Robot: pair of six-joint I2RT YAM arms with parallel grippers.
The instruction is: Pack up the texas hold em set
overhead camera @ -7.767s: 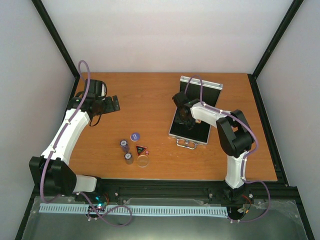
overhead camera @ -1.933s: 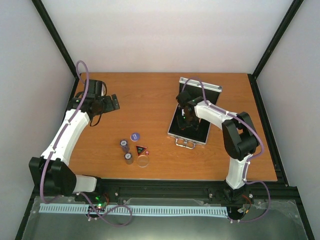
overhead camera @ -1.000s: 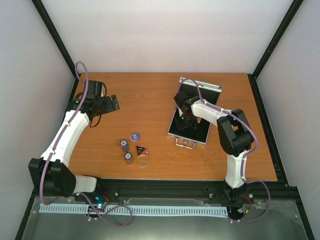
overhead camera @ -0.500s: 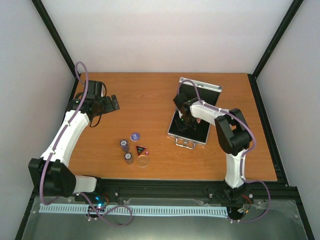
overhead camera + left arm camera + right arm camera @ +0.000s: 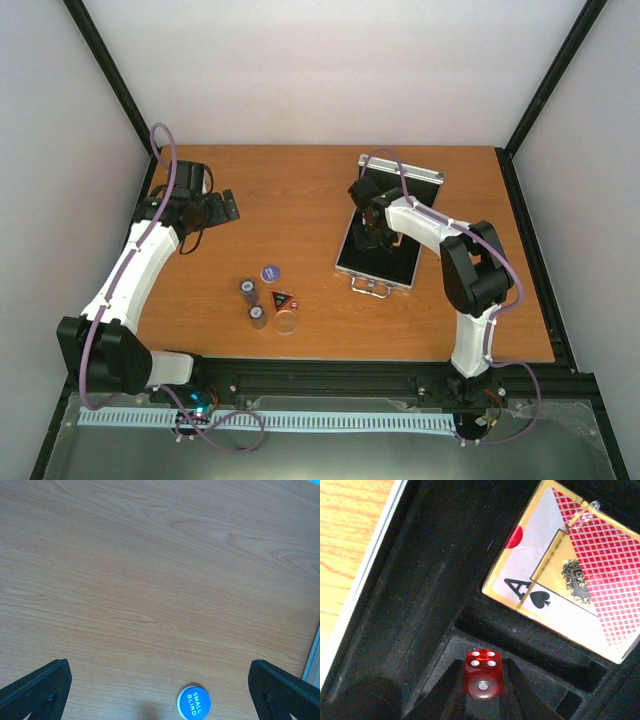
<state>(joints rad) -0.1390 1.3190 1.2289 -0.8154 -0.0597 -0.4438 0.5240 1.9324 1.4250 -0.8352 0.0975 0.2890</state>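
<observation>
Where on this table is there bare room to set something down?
Bare wood spans the table middle, between the left end effector and the case, and the near-right corner beside the case handle. Crowded: the token cluster near the front edge, and the case interior, where the right end effector holds a red die near the card box.

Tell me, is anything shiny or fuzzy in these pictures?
Right wrist view: the card box wrapper has a small bright glint at its top edge, the red die looks sharp, and the dark shape at the bottom left is fuzzy. Left wrist view: the words on the blue token read clearly. Top view: soft, even light on the table, no harsh shadows.
</observation>
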